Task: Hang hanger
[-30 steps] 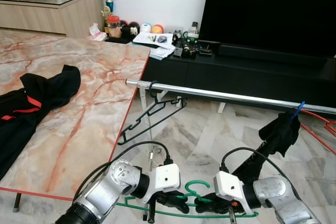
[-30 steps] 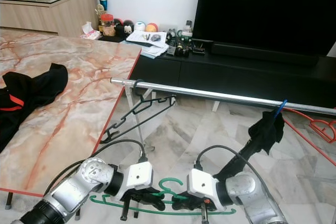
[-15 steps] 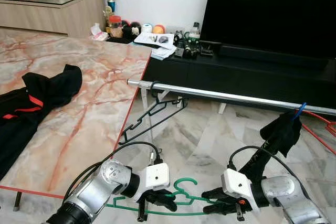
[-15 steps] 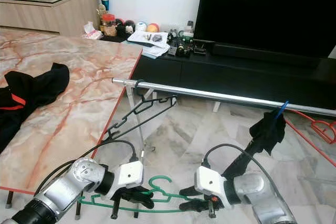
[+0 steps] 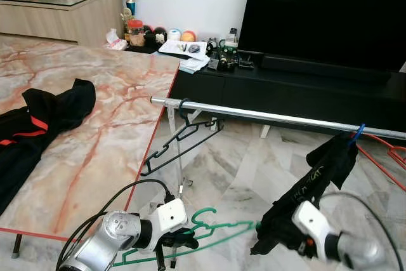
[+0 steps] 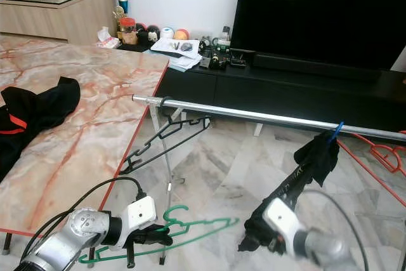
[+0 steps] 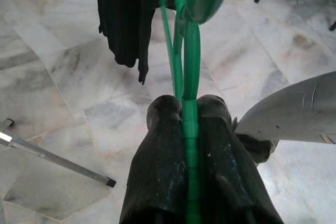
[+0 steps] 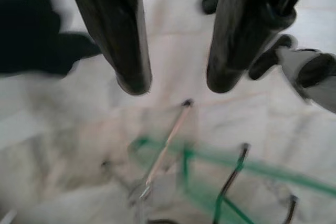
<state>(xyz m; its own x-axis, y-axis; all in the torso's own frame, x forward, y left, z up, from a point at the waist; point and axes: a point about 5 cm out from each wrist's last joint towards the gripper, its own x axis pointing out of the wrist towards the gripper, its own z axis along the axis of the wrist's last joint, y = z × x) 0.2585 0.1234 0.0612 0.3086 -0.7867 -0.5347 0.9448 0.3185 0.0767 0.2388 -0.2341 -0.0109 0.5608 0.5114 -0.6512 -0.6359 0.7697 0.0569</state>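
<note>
My left gripper (image 5: 180, 239) is shut on the upper bar of a green hanger (image 5: 222, 228), low over the floor. The left wrist view shows the green hanger (image 7: 190, 51) pinched between both fingers, with its hook end pointing away. The hanger tilts, its far end raised toward my right arm. My right gripper (image 8: 173, 85) is open, off the hanger, with nothing between its blurred fingers (image 8: 128, 45). A silver rail (image 5: 273, 116) runs across above the floor. On it hang a black hanger (image 5: 181, 138) and a black garment (image 5: 333, 160).
A marble-topped table (image 5: 108, 125) with a red edge stands to the left, with black clothing (image 5: 44, 115) lying on it. A black TV console (image 5: 285, 90) with clutter stands behind the rail. A red hanger (image 5: 396, 155) lies at the far right. The rail's stand leg (image 5: 179, 163) is close to my left gripper.
My right gripper has let go of the green hanger and pulled back to the right. The left gripper still holds it, and the hanger's right end has swung upward.
</note>
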